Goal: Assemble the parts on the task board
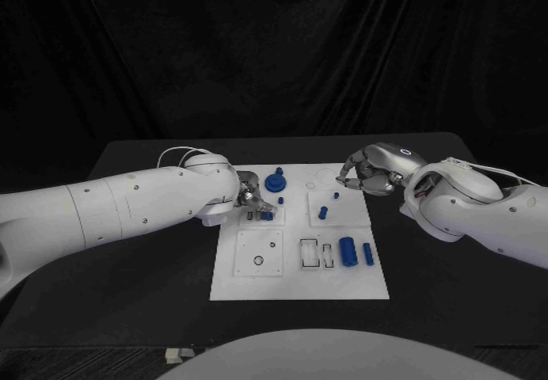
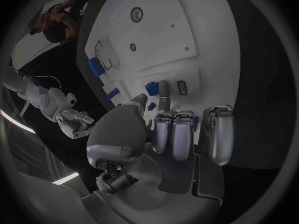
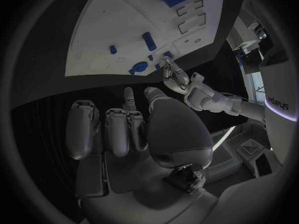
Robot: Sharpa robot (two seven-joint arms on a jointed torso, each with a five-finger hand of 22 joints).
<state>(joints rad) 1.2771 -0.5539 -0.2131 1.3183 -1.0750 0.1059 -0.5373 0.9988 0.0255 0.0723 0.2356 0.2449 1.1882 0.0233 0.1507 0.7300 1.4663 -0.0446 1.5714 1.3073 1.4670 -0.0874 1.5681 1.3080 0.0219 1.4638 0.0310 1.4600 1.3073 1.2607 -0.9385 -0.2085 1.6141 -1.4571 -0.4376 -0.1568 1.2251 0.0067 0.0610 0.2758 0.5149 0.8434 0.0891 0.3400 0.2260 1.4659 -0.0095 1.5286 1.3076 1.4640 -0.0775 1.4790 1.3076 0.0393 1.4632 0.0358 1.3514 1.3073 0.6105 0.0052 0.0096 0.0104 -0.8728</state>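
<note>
Two hands work over the task board (image 1: 299, 277), the white plate at the middle of the black bench (image 1: 149, 277). From the head view, we see the left hand (image 1: 253, 203) lowered at the board's far-left portion, fingertips at a small blue part (image 1: 266, 214). The right hand (image 1: 363, 176) hangs over the board's far-right corner with fingers curled; we cannot tell whether it carries anything. Loose blue cylinders (image 1: 347, 253) lie near the board's right edge, and a larger stepped blue piece (image 1: 275, 182) stands near the far edge.

From the left wrist view, the left hand (image 2: 163, 129) pinches a small blue part (image 2: 151, 88) between the thumb and a finger, just over the board.

From the right wrist view, the right hand (image 3: 134, 124) has its fingers drawn in; we see no part at the fingertips.

We judge the parts rigid, light and smooth plastic, liable to slip or roll; take hold across the cylinder body with opposed fingertips
</note>
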